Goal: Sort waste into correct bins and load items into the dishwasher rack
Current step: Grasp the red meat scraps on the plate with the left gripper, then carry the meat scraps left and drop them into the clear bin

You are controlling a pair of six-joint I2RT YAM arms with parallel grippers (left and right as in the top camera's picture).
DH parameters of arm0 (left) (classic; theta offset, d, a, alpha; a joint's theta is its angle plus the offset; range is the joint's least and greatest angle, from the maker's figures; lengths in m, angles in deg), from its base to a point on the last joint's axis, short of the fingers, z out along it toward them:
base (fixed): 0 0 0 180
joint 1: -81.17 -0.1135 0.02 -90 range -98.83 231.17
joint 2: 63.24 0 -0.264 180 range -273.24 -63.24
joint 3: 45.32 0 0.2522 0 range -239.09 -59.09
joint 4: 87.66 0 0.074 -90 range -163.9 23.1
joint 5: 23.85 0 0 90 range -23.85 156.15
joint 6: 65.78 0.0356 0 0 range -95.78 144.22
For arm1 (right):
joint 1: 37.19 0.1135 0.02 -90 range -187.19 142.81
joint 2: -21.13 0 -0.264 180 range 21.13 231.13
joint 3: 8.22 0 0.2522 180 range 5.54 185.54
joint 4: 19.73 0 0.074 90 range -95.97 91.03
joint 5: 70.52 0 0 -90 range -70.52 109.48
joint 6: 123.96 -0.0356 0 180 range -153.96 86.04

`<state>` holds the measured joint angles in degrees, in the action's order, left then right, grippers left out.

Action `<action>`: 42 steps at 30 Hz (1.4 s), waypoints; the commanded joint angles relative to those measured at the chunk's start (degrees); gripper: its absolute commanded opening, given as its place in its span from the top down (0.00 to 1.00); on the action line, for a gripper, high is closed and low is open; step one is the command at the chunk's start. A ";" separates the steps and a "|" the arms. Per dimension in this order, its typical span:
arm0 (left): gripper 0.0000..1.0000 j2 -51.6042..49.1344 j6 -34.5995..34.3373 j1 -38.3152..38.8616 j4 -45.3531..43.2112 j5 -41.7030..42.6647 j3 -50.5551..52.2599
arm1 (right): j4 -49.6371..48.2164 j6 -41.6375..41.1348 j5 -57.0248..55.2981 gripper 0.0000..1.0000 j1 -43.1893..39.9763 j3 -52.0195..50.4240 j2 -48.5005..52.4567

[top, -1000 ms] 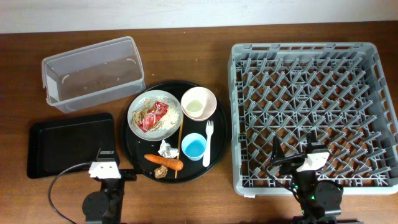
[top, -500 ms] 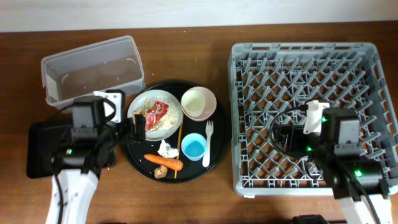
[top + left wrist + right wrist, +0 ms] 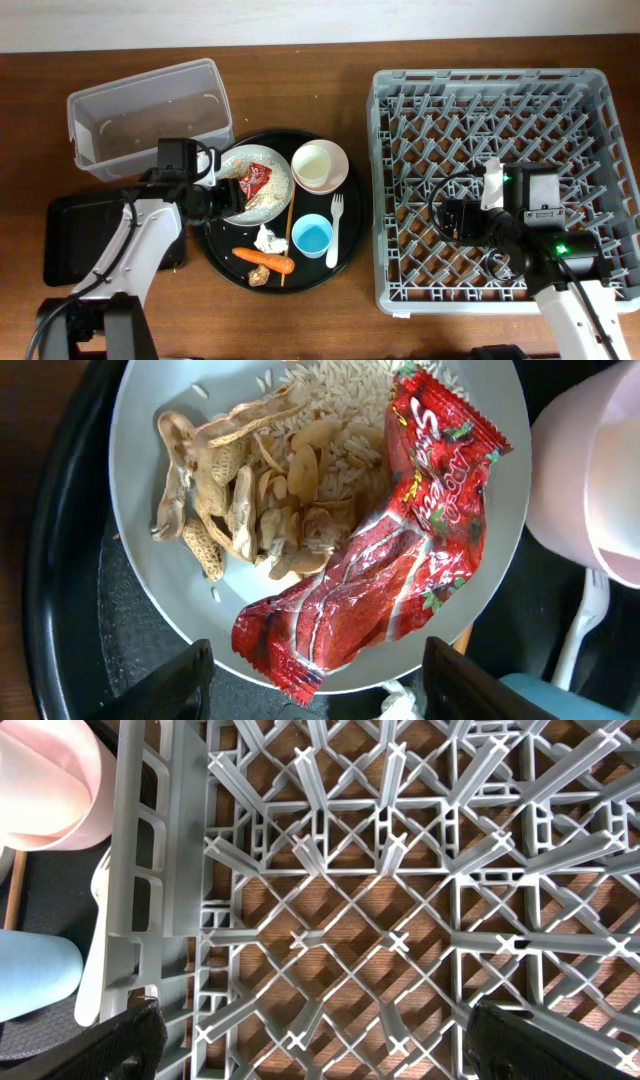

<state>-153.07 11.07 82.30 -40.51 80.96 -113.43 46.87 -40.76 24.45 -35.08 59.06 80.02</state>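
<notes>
The red wrapper (image 3: 400, 570) lies on the white plate (image 3: 140, 480) beside beige peanut shells and rice. My left gripper (image 3: 320, 690) is open just above the wrapper's near end; overhead it is at the plate's left rim (image 3: 225, 190). The bowl (image 3: 320, 165), blue cup (image 3: 312, 236), fork (image 3: 334, 230), tissue (image 3: 267, 239), carrot (image 3: 265, 260) and brown bits (image 3: 259, 277) sit on the round black tray. My right gripper (image 3: 320, 1050) is open and empty over the grey rack's (image 3: 500, 100) lattice floor, near its left wall (image 3: 450, 218). A small white cup sits in the bowl.
The clear tub (image 3: 150, 115) stands at the back left, the flat black tray (image 3: 90, 235) in front of it, partly under my left arm. A wooden stick (image 3: 290, 235) lies across the round black tray (image 3: 225, 262). The rack's left wall (image 3: 150, 870) stands between my right gripper and the dishes.
The left arm has come in from the table's front edge. The left gripper has moved in over the plate's wrapper; the right has stayed over the rack's left part.
</notes>
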 commanded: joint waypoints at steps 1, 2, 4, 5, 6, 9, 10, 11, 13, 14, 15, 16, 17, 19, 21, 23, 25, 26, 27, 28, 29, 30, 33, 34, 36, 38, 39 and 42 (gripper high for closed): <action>0.34 -2.78 -4.22 0.11 -0.61 0.20 -0.07 | 0.35 0.57 -0.74 0.01 -0.26 1.29 0.09; 0.35 -3.65 -4.31 0.11 -0.76 -0.22 -0.07 | 0.35 0.55 -0.74 0.01 -0.26 1.29 0.09; 0.38 -5.25 -5.51 0.11 -1.79 -0.17 -0.07 | 0.33 0.55 -0.76 0.02 -0.26 1.29 0.09; 0.51 -5.31 -5.49 0.11 -2.43 -0.17 -0.07 | 0.35 0.55 -0.74 0.01 -0.26 1.29 0.09; 0.69 -5.31 -5.51 0.11 -3.48 -0.15 -0.09 | 0.35 0.55 -0.74 0.01 -0.26 1.29 0.09; 0.89 -5.31 -5.49 0.11 -4.70 -0.15 -0.96 | 0.35 0.55 -0.76 0.01 -0.26 1.29 0.09; 0.93 -5.29 -5.49 0.11 -4.70 -0.15 -1.11 | 0.35 0.55 -0.74 0.01 -0.26 1.29 0.09; 0.99 -5.29 -5.49 0.11 -4.70 -0.15 -1.11 | 0.35 0.55 -0.76 0.01 -0.26 1.29 0.09; 1.00 -5.25 -5.46 0.11 -4.70 0.48 -1.22 | 0.35 0.55 -0.74 0.01 -0.26 1.29 0.09; 0.99 -5.11 -5.46 0.11 -4.72 1.55 -1.31 | 0.35 0.55 -0.74 0.01 -0.26 1.29 0.09; 0.76 -4.81 -5.46 0.11 -4.94 6.19 -1.92 | 0.33 0.55 -0.74 0.01 -0.26 1.29 0.09; 0.71 -4.76 -5.51 0.11 -6.86 15.19 -2.36 | 0.33 0.55 -0.74 0.01 -0.26 1.29 0.09; 0.60 -4.76 -7.06 0.22 -8.33 20.87 -2.36 | 0.35 0.55 -0.74 0.01 -0.26 1.29 0.09; 0.55 -4.79 -10.78 1.57 -8.52 19.85 -2.34 | 0.37 0.55 -0.74 0.01 -0.26 1.29 0.09; 0.54 -5.16 -16.37 4.20 -8.50 14.19 -2.34 | 0.37 0.55 -0.74 0.01 -0.26 1.29 0.09; 0.55 -5.75 -18.43 5.97 -8.50 11.89 -2.34 | 0.35 0.55 -0.74 0.01 -0.26 1.29 0.09; 0.55 -6.49 -20.83 6.71 -8.52 9.60 -2.32 | 0.35 0.55 -0.74 0.01 -0.26 1.29 0.09; 0.54 -6.75 -22.21 6.71 -8.57 6.95 -2.32 | 0.35 0.55 -0.72 0.01 -0.26 1.29 0.09; 0.55 -6.78 -22.25 6.71 -8.57 3.50 -2.32 | 0.39 0.55 -0.72 0.01 -0.26 1.29 0.09; 0.55 -6.78 -22.25 6.71 -9.79 2.71 -2.32 | 0.39 0.55 -0.72 0.01 -0.26 1.29 0.09; 0.57 -6.78 -22.23 6.71 -11.78 2.73 -2.32 | 0.42 0.55 -0.72 0.01 -0.26 1.29 0.09; 0.62 -6.80 -22.25 6.71 -12.37 2.71 -2.32 | 0.66 0.55 -0.72 0.01 -0.26 1.29 0.09; 0.62 -7.43 -22.25 6.73 -12.37 2.71 -2.32 | 0.76 0.55 -0.72 0.01 -0.26 1.29 0.09; 0.66 -7.80 -22.23 6.73 -12.37 2.73 -2.32 | 0.76 0.55 -0.72 0.01 -0.26 1.29 0.09; 0.91 -8.00 -22.23 6.75 -12.59 2.73 -2.32 | 0.76 0.55 -0.72 0.01 -0.26 1.29 0.09; 0.99 -8.00 -22.16 6.75 -12.79 2.73 -2.32 | 0.79 0.55 -0.72 0.01 -0.26 1.29 0.09; 0.99 -7.98 -22.14 6.73 -12.81 2.75 -2.34 | 0.79 0.55 -0.72 0.01 -0.26 1.29 0.09; 0.99 -3.74 -16.50 6.60 -12.55 4.63 -3.89 | 0.81 0.55 -0.74 0.01 -0.26 1.29 0.09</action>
<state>-160.43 -10.72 88.83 -53.17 84.13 -114.88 47.63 -40.17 24.45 -35.08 59.08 80.02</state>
